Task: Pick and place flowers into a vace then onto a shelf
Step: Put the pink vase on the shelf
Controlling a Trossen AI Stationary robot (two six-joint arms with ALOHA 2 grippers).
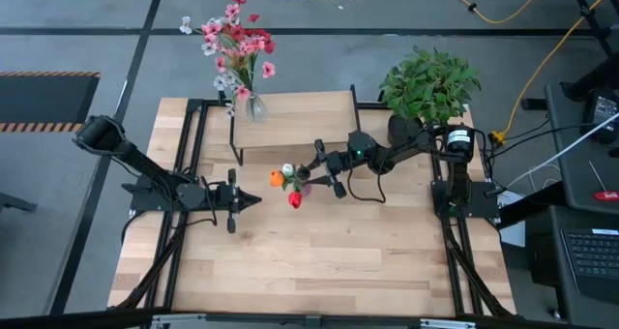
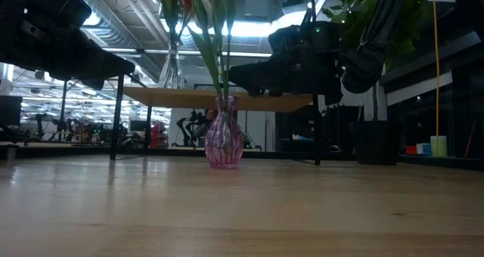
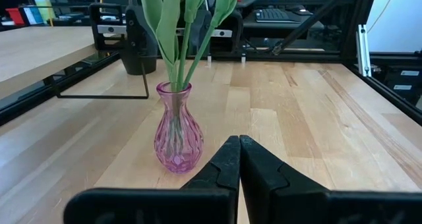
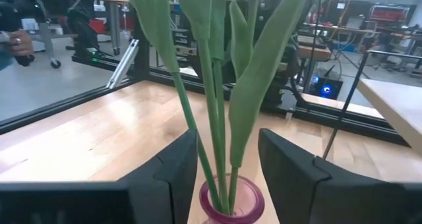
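The right tool point(image 4: 227, 168) is standing with its two dark fingers parted on either side of the flowers point(image 4: 217, 85), the green stems rising straight up through the gap and touching neither finger as far as the right wrist view shows, so it is gripping nothing. Directly beneath, the stems are dropping into the round pink mouth of the vase point(image 3: 178, 135), a small ribbed bulb of translucent pink glass with a narrow neck, standing upright on the pale, striped wooden tabletop point(image 1: 319, 261). The relation that matters is that the long axis of the stems is running vertical while this tool is reaching in level from the right side; for carrying the vase, the grip would probably need to come lower, onto the neck or body. The left tool point(image 3: 237, 165) is sitting pressed shut and empty, its tips pointing at the vase from the other side, near but apart. Farther back, the shelf point(image 1: 290, 111), a light board on a thin black frame, is carrying a second clear vase of pink and red blooms point(image 1: 235, 48), with a bushy potted plant point(image 1: 428, 82) at its right end.
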